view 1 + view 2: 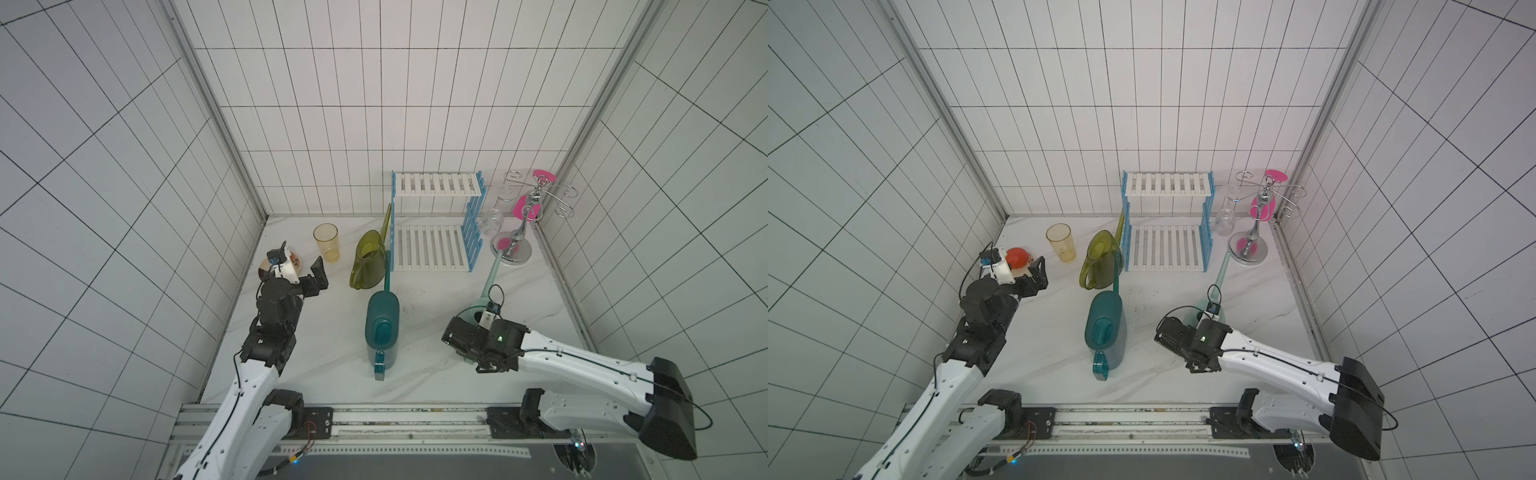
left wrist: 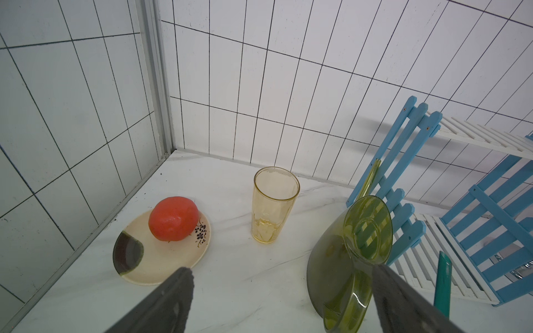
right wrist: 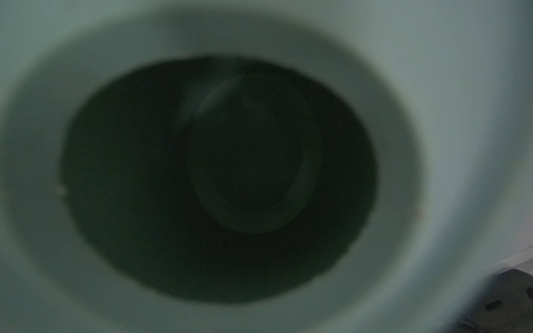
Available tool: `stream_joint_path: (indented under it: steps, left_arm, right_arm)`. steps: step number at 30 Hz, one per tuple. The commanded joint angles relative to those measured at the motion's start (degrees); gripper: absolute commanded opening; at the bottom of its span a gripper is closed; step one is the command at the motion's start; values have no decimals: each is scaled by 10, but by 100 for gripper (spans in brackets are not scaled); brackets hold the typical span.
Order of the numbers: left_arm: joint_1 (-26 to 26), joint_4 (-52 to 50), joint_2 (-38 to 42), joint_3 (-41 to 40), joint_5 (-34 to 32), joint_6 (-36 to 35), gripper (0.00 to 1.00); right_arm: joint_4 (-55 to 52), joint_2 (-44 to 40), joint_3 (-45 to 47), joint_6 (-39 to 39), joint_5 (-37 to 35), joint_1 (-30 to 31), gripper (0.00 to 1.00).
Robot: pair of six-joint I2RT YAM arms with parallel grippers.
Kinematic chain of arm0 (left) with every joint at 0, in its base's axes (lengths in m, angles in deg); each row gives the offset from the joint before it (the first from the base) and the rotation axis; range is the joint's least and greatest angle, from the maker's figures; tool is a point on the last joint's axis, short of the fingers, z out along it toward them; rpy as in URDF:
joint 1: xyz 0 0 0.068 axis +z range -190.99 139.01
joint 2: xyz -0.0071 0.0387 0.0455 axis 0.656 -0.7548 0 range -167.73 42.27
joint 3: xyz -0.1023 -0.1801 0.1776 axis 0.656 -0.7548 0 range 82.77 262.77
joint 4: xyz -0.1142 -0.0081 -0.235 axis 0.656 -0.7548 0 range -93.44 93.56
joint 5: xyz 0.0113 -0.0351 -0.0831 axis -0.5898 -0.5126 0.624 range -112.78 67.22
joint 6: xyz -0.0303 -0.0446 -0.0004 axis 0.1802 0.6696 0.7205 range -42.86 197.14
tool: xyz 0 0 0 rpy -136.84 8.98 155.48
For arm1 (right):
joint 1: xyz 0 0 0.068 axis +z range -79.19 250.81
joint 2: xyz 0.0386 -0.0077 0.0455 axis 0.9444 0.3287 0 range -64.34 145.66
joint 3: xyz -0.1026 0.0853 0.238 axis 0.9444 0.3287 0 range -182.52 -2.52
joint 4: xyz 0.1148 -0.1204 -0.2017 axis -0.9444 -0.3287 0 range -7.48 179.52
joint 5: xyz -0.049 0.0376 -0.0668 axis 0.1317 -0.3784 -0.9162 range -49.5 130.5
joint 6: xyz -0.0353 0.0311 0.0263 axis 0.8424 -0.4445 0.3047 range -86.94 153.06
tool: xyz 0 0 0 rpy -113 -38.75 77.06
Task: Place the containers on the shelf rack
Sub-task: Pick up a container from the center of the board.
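Centrally, the teal watering can [image 1: 382,324] stands upright on the desk [image 1: 436,370]. Its spout is aimed far, with the tip just beside the near left corner of the shelf rack [image 1: 432,249], which stands by the far wall. Left of the rack, the olive watering can [image 1: 368,262] stands upright, its spout rising along the left blue frame. The mint watering can [image 1: 477,308] sits near right, its spout reaching toward a chrome stand [image 1: 515,249]. The right arm [image 1: 582,365] hangs over its mouth, which fills the blurred right wrist view; its jaws are partly open. At left, the left arm [image 1: 274,316] holds its jaws spread wide, gripping nothing, near a yellow tumbler [image 1: 327,243] and a plate [image 2: 161,259] bearing a red ball [image 2: 174,218].
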Motion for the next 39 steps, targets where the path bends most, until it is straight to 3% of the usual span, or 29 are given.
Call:
stream_joint_path:
  steps: [1,9,13,22,28,33,39]
  left_arm:
    - [-1,8,0,-3,5,1,98]
    - [-1,7,14,-8,5,5,98]
    - [-1,6,12,-11,4,8,98]
    - [-1,-17,-2,-4,4,21,98]
    - [-1,-28,-11,-8,26,73,98]
    - [-1,-19,-6,-18,31,133,98]
    - [-2,-47,-3,-1,46,133,98]
  right_arm:
    - [22,-14,9,31,11,-9,57]
    - [22,-26,20,41,17,-13,29]
    - [20,-43,28,39,16,-13,22]
    - [4,-81,23,84,2,-11,17]
    - [-11,-115,18,118,-13,-8,7]
    - [-14,-111,8,153,-1,-8,4]
    - [-18,-94,-3,184,-1,-1,0]
